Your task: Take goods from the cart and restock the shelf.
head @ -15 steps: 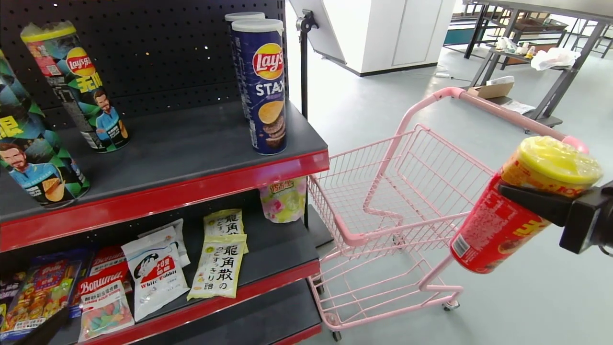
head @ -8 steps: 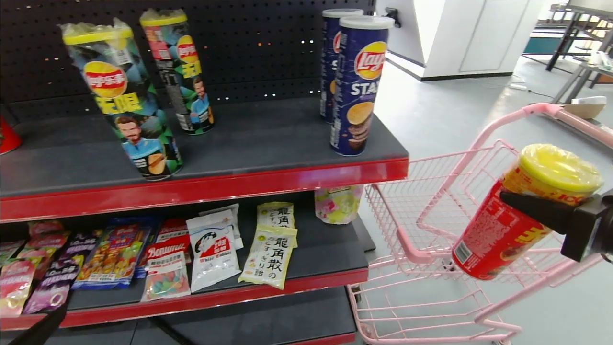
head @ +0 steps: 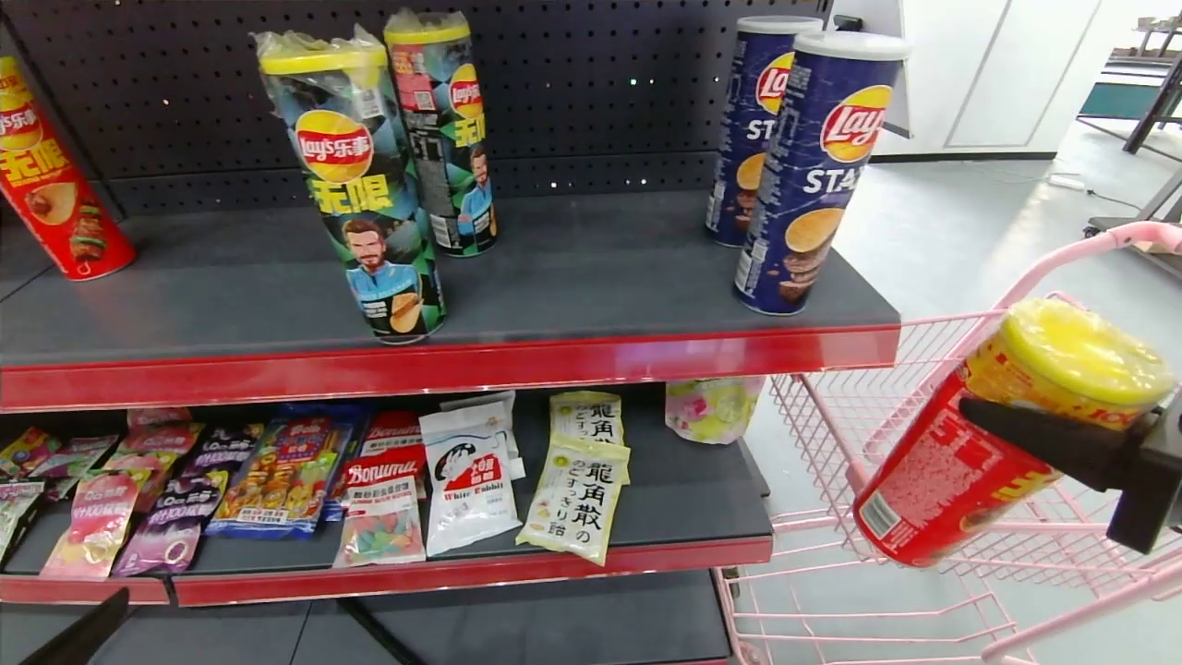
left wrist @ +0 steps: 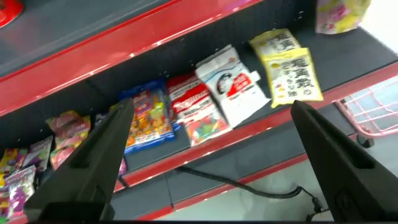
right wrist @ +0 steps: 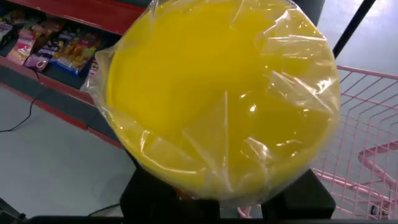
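My right gripper [head: 1027, 411] is shut on a red chip can [head: 928, 485] with a yellow wrapped lid [right wrist: 217, 93], held tilted above the pink cart [head: 933, 605] to the right of the shelf. The dark upper shelf [head: 600, 268] carries a red can [head: 55, 194] at the far left, two green-black cans [head: 369, 194] in the middle and two blue cans [head: 813, 175] at its right end. My left gripper [left wrist: 211, 162] hangs open and empty, low in front of the lower shelf [head: 683, 503]; one finger [head: 78, 633] shows at the bottom left.
Several flat snack bags [head: 462, 480] lie in rows on the lower shelf. The upper shelf has bare stretches between the red can and the green-black cans, and between those and the blue cans. Grey floor [head: 960, 240] lies beyond the cart.
The whole head view has swung left toward the shelf, bringing more of its left part and a red can into sight. The red can stays held in my right gripper.
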Controlling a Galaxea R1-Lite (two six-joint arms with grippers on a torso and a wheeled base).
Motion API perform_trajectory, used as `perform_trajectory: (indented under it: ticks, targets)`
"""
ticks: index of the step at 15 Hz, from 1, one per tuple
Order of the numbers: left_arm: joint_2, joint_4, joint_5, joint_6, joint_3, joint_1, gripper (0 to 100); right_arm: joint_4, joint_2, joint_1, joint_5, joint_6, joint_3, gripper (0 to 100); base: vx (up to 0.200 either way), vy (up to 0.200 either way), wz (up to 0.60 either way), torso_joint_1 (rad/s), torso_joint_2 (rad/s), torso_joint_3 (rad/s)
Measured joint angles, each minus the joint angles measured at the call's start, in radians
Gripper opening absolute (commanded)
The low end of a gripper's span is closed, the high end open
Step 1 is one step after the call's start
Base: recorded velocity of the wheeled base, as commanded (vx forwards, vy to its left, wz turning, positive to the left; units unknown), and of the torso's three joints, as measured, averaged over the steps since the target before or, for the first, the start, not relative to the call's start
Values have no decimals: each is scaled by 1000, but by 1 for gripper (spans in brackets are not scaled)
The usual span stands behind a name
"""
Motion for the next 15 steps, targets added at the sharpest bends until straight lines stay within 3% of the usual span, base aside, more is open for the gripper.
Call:
perform_trajectory:
  ticks: [6,15]
  targets:
    - [-1,0,-1,1,1,0,100,0,-36,5,8,-45,63,0,0,200,0,2,2,6]
    - [7,0,0,4,-1,0,100,-2,-11,113,23,-46,41,0,0,200,0,1,2,3]
